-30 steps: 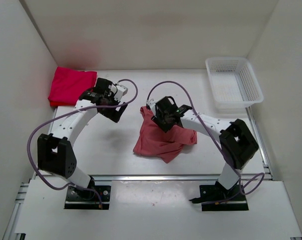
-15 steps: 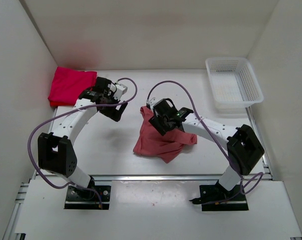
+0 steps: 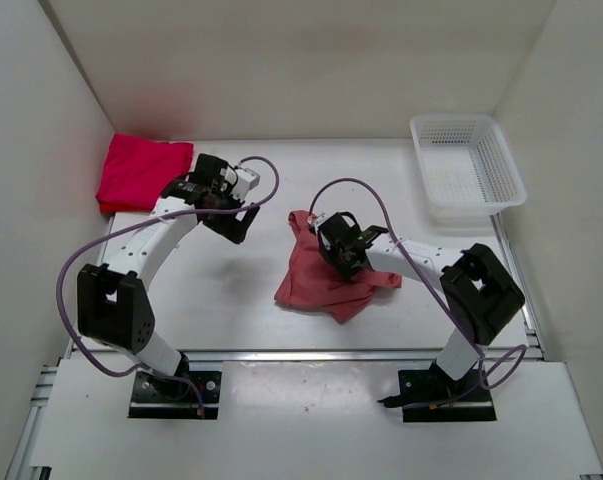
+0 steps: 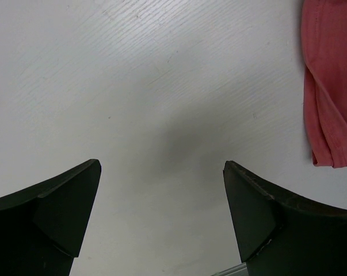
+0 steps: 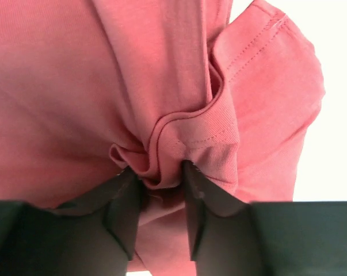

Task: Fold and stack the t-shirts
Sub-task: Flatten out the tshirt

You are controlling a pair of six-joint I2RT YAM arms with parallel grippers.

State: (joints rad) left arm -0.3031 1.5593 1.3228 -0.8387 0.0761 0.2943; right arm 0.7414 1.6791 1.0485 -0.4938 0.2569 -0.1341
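Jaws of the right gripper [image 5: 159, 172] stood narrow, pinched on a bunched fold of the pink shirt [image 5: 75, 86], with hem and seam crowded between the fingertips. Jaws of the left gripper [image 4: 161, 167] stood wide with nothing between them. Only bare table [image 4: 161, 69] lay beneath, and an edge of the pink shirt showed just past one finger.

From above, the pink shirt [image 3: 321, 285] lay crumpled under the right gripper [image 3: 343, 247] and on its near side. The left gripper [image 3: 231, 215] hung a little apart, on the shirt's left.

The step in hand looked like opening out this shirt so it could be folded; no fold had been made in it yet. The next move probably called for the left gripper to cross to the shirt and take a second edge or corner, so both could draw the cloth flat. The right pinch seemed to hold several layers, so a pull might drag the lump along rather than spread it.

Beyond the left gripper, in the far corner, lay folded red shirts [image 3: 141, 170]; how many were in that pile could not be told. A basket [image 3: 467, 119] sat well apart from the right gripper, toward the far right corner. Nothing lay between the left gripper and the pink shirt.
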